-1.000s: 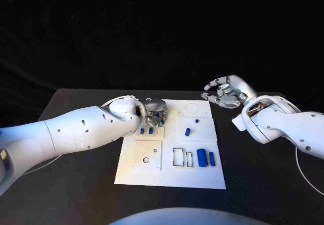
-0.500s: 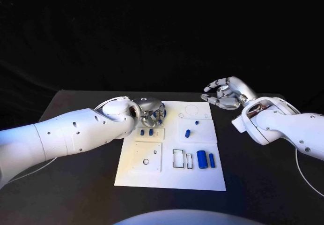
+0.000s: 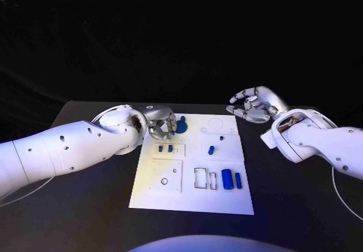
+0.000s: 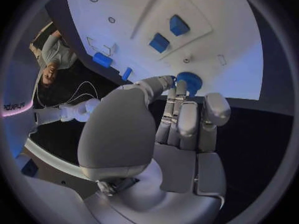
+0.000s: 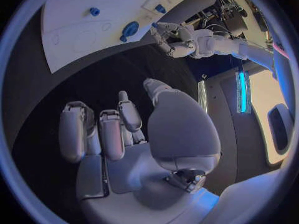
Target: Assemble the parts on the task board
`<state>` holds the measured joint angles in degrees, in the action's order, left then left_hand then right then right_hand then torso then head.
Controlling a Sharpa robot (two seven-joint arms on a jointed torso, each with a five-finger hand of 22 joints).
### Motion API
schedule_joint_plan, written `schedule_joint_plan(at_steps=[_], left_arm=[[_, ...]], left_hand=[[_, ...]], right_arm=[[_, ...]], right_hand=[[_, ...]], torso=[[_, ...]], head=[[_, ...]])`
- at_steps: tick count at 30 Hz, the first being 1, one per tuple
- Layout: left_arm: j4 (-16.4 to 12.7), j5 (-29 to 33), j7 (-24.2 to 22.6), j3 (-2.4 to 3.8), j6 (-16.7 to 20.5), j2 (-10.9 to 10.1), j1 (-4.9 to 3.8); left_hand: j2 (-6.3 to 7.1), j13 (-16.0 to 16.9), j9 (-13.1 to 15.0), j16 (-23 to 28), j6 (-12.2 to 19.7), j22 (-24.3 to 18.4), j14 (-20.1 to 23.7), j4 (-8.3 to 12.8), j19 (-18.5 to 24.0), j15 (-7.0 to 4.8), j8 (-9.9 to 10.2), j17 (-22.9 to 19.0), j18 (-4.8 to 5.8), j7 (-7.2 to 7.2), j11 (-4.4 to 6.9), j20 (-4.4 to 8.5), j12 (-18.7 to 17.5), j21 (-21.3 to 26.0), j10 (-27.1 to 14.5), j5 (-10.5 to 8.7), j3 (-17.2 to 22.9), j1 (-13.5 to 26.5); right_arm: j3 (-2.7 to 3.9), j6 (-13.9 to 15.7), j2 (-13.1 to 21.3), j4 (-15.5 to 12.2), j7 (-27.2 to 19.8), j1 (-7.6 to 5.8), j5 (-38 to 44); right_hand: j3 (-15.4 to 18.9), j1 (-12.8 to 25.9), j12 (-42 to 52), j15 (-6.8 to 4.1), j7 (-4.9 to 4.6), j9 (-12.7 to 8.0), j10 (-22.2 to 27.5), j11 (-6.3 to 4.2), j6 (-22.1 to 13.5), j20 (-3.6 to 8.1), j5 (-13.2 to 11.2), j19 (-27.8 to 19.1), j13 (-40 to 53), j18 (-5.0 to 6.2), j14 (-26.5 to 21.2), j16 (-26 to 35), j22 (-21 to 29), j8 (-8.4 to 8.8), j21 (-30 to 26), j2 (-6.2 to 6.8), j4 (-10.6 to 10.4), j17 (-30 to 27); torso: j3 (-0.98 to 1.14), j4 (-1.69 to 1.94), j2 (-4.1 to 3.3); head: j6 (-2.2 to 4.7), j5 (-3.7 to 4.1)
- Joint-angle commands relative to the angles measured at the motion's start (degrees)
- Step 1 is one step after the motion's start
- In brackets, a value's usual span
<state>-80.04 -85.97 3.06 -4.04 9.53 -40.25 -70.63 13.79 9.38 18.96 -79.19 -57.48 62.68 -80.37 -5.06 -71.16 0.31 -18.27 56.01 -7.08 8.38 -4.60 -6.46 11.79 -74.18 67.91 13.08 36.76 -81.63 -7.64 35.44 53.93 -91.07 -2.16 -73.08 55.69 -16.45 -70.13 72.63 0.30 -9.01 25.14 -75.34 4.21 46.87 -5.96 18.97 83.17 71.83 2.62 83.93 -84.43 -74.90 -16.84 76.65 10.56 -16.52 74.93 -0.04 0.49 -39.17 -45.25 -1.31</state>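
My left hand (image 3: 160, 125) hovers over the far left corner of the white task board (image 3: 193, 197) and pinches a small blue piece (image 3: 181, 126) at its fingertips. In the left wrist view a round blue part (image 4: 189, 80) lies on the task board (image 4: 206, 15), just beyond the fingertips. Two small blue blocks (image 3: 164, 148) stand in the board's left panel. A blue cylinder (image 3: 227, 178) and a thinner blue pin (image 3: 237, 179) lie near the right side. My right hand (image 3: 253, 105) is raised past the board's far right corner, fingers loosely bent and holding nothing.
Two more small blue pieces (image 3: 211, 149) stand in the board's middle right panel. Rectangular slots (image 3: 200, 177) and a round hole (image 3: 164, 180) are cut in the near panels. Black table surrounds the board on all sides.
My left hand has lifted away from the board's left panel toward the far corner, and the round blue part now shows on the board beside the hand. My right hand has barely moved.
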Motion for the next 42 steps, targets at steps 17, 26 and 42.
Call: schedule_joint_plan(at_steps=[17, 26, 42], left_arm=[[2.5, 0.8, 1.0, -0.29, -3.4, 0.0, 0.2], [2.5, 0.9, 1.0, -0.3, -3.8, 0.4, 0.22], [3.0, 0.9, 1.8, -0.41, -5.2, 0.9, 0.22]], left_hand=[[0.08, -0.1, 0.0, 0.2, -0.4, -0.1, -0.1, 0.0, -0.3, -0.03, 0.4, -0.3, 0.73, -0.11, 0.19, -0.02, -0.4, -0.3, 0.5, 0.09, -0.1, 0.9], [0.08, -0.1, 0.0, 0.2, -0.4, -0.1, -0.1, 0.0, -0.3, -0.03, 0.4, -0.3, 0.73, -0.11, 0.19, -0.02, -0.4, -0.3, 0.5, 0.09, -0.1, 0.9], [0.2, -0.2, 0.0, 0.5, -0.4, -0.5, 0.1, -0.2, 0.0, -0.03, 0.6, -1.0, 0.66, -0.16, 0.19, -0.01, -0.8, 0.0, 0.6, -0.03, -0.2, 1.4]], right_arm=[[0.0, -0.1, 0.0, 0.1, -0.2, 0.11, 0.5], [0.0, -0.1, 0.0, 0.0, -0.3, 0.11, 0.5], [0.0, -0.1, 0.0, 0.0, -0.3, 0.12, 0.5]], right_hand=[[0.2, 0.1, -0.1, -0.45, 0.0, 0.1, 0.2, -0.05, -0.2, 0.14, 0.3, -0.4, 0.0, 0.72, 3.2, 0.2, -5.8, -0.2, -0.1, -0.61, 0.1, 2.8], [0.2, 0.1, -0.1, -0.45, 0.0, 0.1, 0.2, -0.05, -0.2, 0.14, 0.3, -0.4, 0.0, 0.72, 3.2, 0.2, -5.8, -0.2, -0.1, -0.61, 0.1, 2.8], [0.2, 0.1, -0.1, -0.45, 0.0, 0.1, 0.2, -0.05, -0.2, 0.14, 0.3, -0.4, 0.0, 0.72, 3.2, 0.2, -5.8, -0.2, -0.1, -0.61, 0.1, 2.8]], torso=[[0.07, -0.08, -0.12], [0.08, -0.08, -0.08], [0.02, -0.11, -0.09]], head=[[-0.11, -0.43], [-0.19, -0.49], [-0.32, -0.43]])
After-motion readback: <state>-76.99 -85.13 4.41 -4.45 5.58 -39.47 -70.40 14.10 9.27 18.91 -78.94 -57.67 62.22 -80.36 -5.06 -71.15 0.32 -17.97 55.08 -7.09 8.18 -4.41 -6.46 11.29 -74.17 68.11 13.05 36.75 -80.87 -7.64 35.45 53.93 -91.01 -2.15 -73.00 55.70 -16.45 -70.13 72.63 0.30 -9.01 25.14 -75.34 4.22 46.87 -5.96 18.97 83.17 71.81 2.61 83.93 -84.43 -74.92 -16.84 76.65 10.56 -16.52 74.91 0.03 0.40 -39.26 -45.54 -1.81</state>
